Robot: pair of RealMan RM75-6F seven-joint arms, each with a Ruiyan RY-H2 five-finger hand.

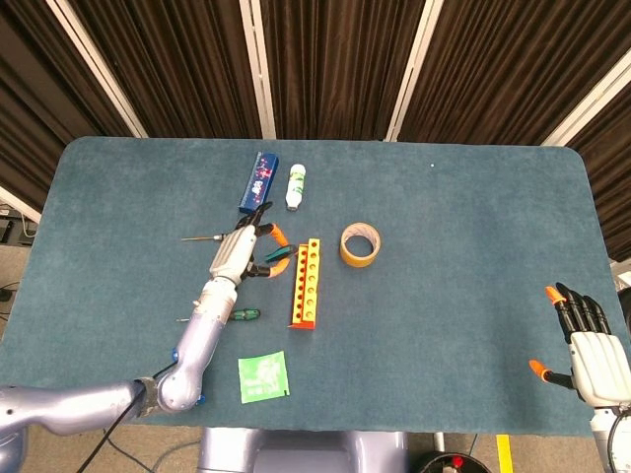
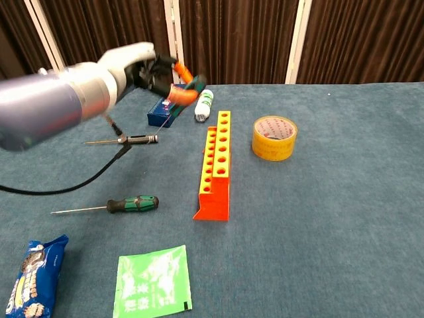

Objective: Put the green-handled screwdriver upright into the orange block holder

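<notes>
Meanwhile, the left hand (image 2: 142,66) held a green-handled screwdriver (image 2: 184,89) aloft at upper left; the right hand (image 1: 590,347) lay spread wide, holding nothing.

Left hand (image 2: 142,66) holds green-handled screwdriver (image 2: 180,93) aloft.

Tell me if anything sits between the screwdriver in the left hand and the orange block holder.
Nothing visible does. The left hand holds the green-handled screwdriver in the air, left of the orange block holder. The holder's holes show empty, and the tape roll sits on its far side.
</notes>
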